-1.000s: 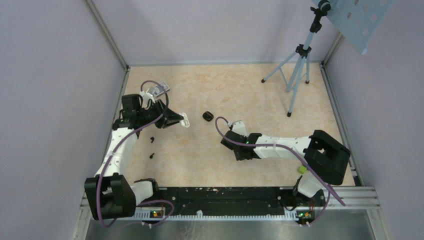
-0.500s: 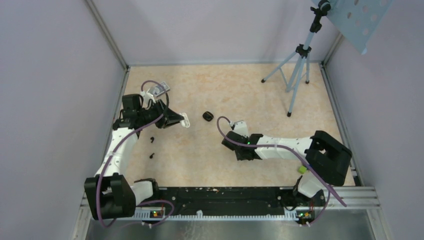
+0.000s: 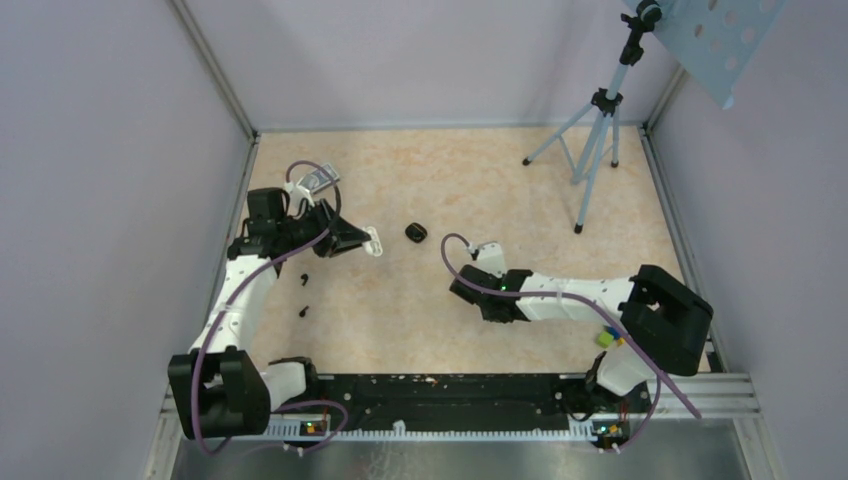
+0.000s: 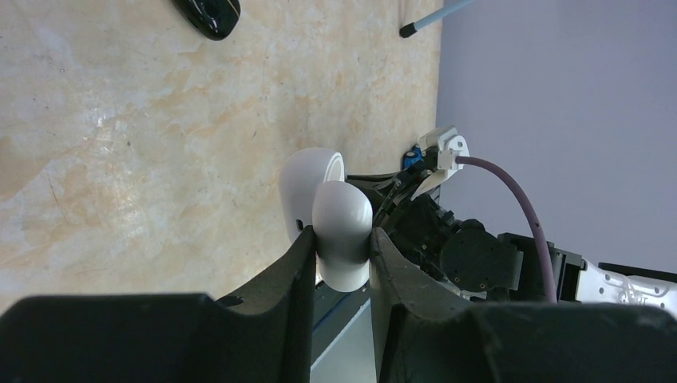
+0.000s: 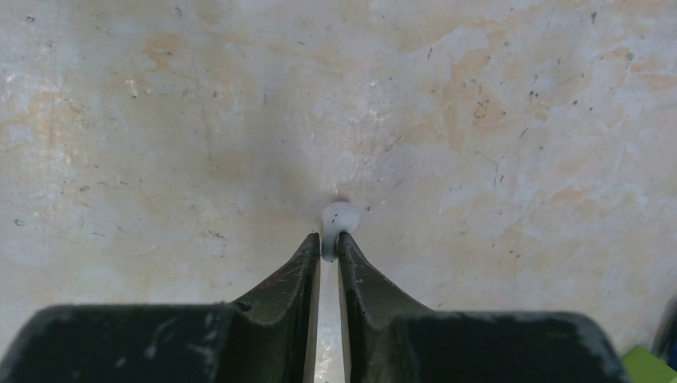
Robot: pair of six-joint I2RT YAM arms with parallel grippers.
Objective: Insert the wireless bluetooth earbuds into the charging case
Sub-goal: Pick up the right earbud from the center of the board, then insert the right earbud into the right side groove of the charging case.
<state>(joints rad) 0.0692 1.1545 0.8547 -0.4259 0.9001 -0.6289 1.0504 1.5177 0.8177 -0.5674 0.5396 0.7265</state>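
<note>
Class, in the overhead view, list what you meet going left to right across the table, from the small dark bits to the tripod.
Two dark bits → white pill-shaped object held in the left gripper → charging case → right gripper, pinching an earbud → tripod.

1 tiny white rounded earbud (image 5: 339, 217) sits pinched at the tips of the right jaws, just above the desk (image 5: 479, 120). The glossy black charging case (image 3: 416, 232) lies on the desk nearby.
</note>
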